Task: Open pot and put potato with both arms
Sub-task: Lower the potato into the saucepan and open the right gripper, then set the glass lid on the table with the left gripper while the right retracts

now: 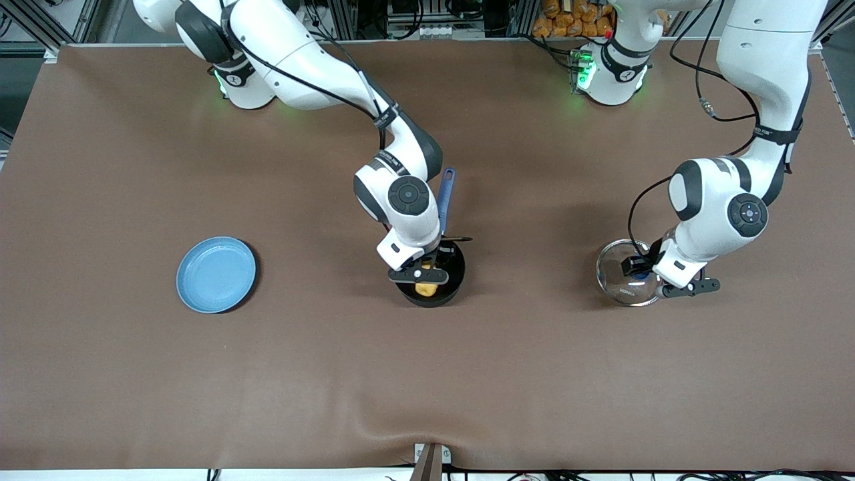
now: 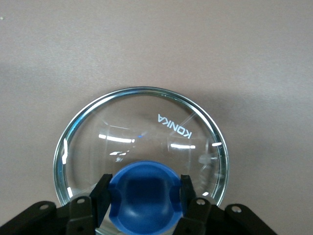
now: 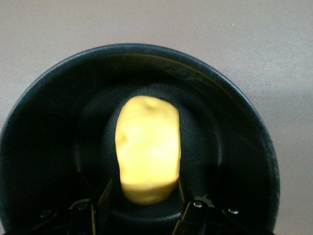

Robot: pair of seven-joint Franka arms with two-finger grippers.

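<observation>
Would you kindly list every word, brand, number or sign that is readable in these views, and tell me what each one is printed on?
"KONKA": white letters on the clear glass lid, whose blue knob sits between the left gripper's fingers.
The same mark on the lid in the front view is too small to read.
No text shows on the pot, the potato or the plate.

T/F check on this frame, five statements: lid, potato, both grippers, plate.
1. The glass lid sits on the pot. False: it is on the table toward the left arm's end.
2. The left gripper grips the lid's blue knob. True.
3. The potato lies on the blue plate. False: it is inside the pot.
4. The right gripper is shut on the potato. False: it is part open, and the potato lies loose in the pot.
5. The plate carries food. False: nothing is on it.
</observation>
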